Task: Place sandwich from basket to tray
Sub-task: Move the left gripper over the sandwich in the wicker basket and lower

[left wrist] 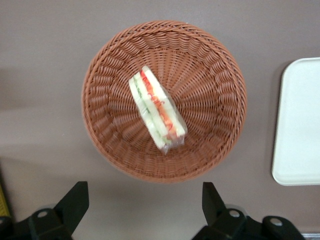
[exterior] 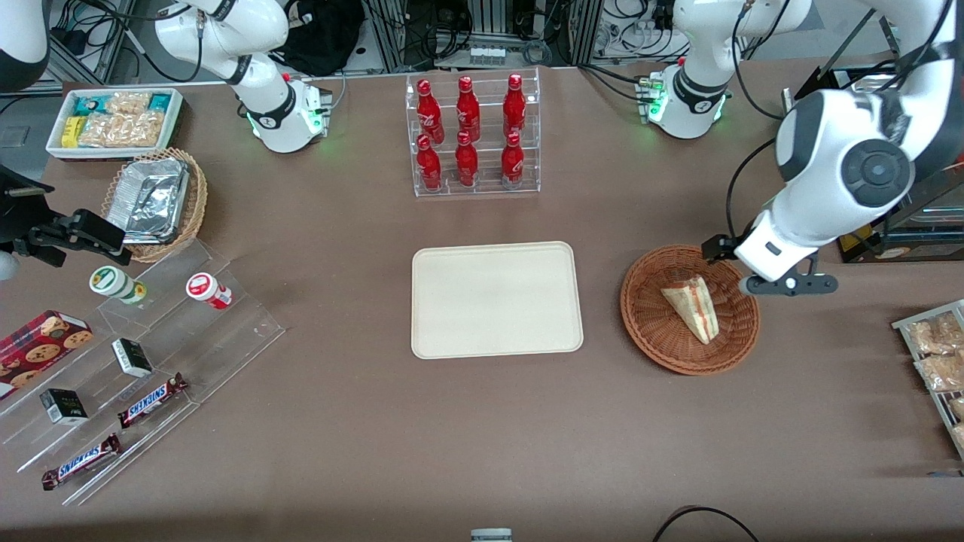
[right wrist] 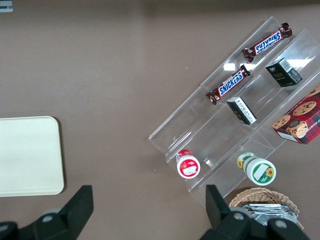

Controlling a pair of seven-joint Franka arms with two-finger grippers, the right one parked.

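Note:
The sandwich (exterior: 694,305) (left wrist: 157,110), a pale bread wedge with a red and green filling stripe, lies in the middle of the round reddish-brown basket (exterior: 640,331) (left wrist: 100,125). The cream tray (exterior: 497,301) (left wrist: 300,125) (right wrist: 27,155) lies flat beside the basket, toward the parked arm's end, with nothing on it. My left gripper (exterior: 753,260) (left wrist: 142,192) hangs well above the table, over the basket's rim on the side away from the front camera. It is open, with nothing between its fingers.
A clear rack of red bottles (exterior: 471,135) stands farther from the front camera than the tray. Toward the parked arm's end are a stepped acrylic display (exterior: 151,361), a paler basket of foil trays (exterior: 154,199) and a white bin (exterior: 113,120). Snack packets (exterior: 934,354) lie at the working arm's end.

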